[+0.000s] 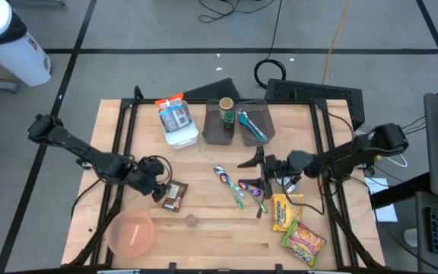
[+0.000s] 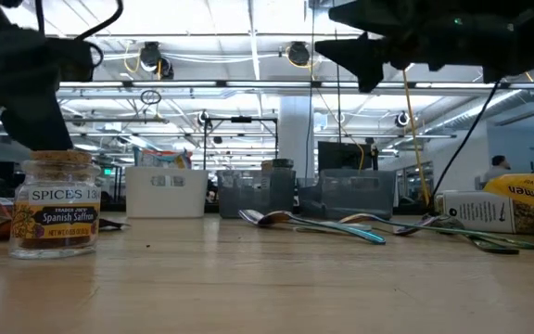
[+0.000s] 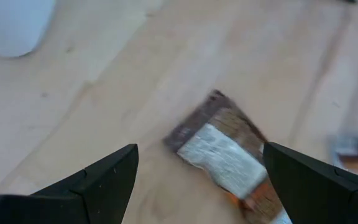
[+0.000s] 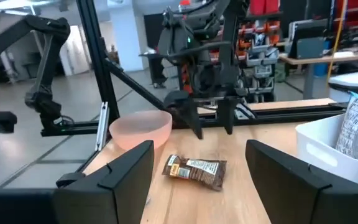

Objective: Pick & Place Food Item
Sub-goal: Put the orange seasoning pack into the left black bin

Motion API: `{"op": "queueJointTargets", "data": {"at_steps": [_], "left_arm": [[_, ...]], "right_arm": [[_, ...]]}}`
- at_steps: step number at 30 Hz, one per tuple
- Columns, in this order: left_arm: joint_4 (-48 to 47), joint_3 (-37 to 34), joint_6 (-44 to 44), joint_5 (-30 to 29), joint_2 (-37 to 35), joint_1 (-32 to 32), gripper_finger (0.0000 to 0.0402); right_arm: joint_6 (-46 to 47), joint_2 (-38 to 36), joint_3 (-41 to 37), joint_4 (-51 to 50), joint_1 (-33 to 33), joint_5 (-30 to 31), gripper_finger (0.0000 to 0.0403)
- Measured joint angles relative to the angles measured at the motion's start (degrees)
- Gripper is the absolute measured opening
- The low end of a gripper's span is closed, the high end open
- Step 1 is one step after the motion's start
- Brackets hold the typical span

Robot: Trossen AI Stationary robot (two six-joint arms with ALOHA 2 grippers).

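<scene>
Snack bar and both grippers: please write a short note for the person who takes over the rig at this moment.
Left gripper: open, empty, hanging just above the snack bar.
Right gripper: open, empty, raised over the spoons.
Snack bar lies flat on the table, between the pink bowl and the white bin.
Done: approach only.
Left: grasp the bar, lift it, place it. The destination is not evident.

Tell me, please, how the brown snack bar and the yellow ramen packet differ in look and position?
The brown snack bar is small and dark, while the yellow ramen packet is larger and bright. The bar lies under the open left claw beside the pink bowl; the packet lies near the right claw. Only the bar lies flat on the table.
</scene>
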Motion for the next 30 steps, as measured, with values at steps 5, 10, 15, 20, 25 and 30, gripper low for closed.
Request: {"op": "queueJointTargets", "data": {"at_steps": [5, 10, 15, 20, 25, 30], "left_arm": [[-0.2, -1.9, -3.7, -4.7, 0.0, 1.2, 0.0349], [0.0, -2.9, -7.0, 1.8, -0.1, 7.0, 0.0349], [0.6, -4.5, -10.3, 6.0, 0.0, 10.7, 0.0349], [10.5, -8.3, -12.7, 12.4, 0.0, 11.8, 0.0349], [21.6, -12.2, -15.1, 15.1, 0.0, 11.8, 0.0349], [21.7, -13.8, -18.0, 15.2, 1.0, 11.8, 0.0349]], "right_arm": [[2.1, 5.9, -0.3, 4.0, 2.8, 1.4, 0.0247], [6.0, 9.6, -0.3, 5.2, 4.7, 1.3, 0.0243], [6.8, 9.7, -0.3, 4.8, 6.9, 1.2, 0.0243], [6.4, 9.8, -0.3, 5.4, 8.8, 1.2, 0.0242], [6.4, 9.8, -0.3, 4.9, 9.2, 1.2, 0.0240], [6.7, 9.8, -0.3, 4.8, 9.2, 1.2, 0.0238]]}}
